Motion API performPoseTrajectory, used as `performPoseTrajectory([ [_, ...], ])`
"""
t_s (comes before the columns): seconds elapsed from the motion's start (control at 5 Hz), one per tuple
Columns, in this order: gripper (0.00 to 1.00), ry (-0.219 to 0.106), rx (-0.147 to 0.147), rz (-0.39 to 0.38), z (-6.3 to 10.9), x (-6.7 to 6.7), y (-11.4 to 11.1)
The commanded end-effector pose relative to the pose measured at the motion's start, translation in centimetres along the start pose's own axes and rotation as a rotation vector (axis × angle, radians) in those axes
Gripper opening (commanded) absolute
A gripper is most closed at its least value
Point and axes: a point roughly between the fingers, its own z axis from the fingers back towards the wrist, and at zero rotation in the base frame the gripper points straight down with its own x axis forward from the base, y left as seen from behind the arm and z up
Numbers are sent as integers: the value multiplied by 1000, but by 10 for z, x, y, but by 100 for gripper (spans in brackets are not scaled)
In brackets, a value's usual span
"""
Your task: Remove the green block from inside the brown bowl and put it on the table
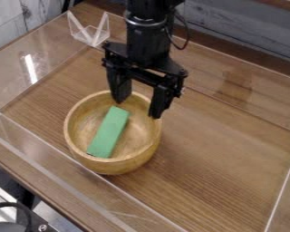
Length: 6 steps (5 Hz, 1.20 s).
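At the far left we note a clear acrylic wall [26, 68] edging the table [220, 136]; presumably it keeps loose items from sliding off the work surface. A small clear stand-like piece [87, 29] sits at the back left corner, well apart from the action; we cannot tell its purpose.

Moving right, left of centre: the brown bowl [81, 145] rests upright on the table. Inside it lies the green block [110, 131], flat against the bowl's floor, running diagonally from lower left to upper right. It is the bowl's only content that we can see. The block spans much of the inner width, so we judge a pinch across its narrow side will be easier than one along its length.

Centre: the gripper [138, 98] hangs from the black arm, pointing straight down, jaws spread wide with nothing between them. Its fingertips [156, 107] sit over the bowl's far rim and upper interior, just beside the block's upper end and not touching it as far as we can see. We read this as positioning for the pick; the block is not yet grasped.

Right: bare table, which we judge suitable for setting the block down.
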Motion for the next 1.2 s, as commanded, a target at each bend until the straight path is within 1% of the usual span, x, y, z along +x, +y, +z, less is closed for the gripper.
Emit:
performPoseTrajectory([
  [0.0,100,-42,3,16,6,-1,3],
  [0.2,100,-42,5,22,2,-6,4],
  [0.8,100,-34,8,29,-13,-12,6],
  [1.0,100,-37,6,32,-18,-14,7],
])
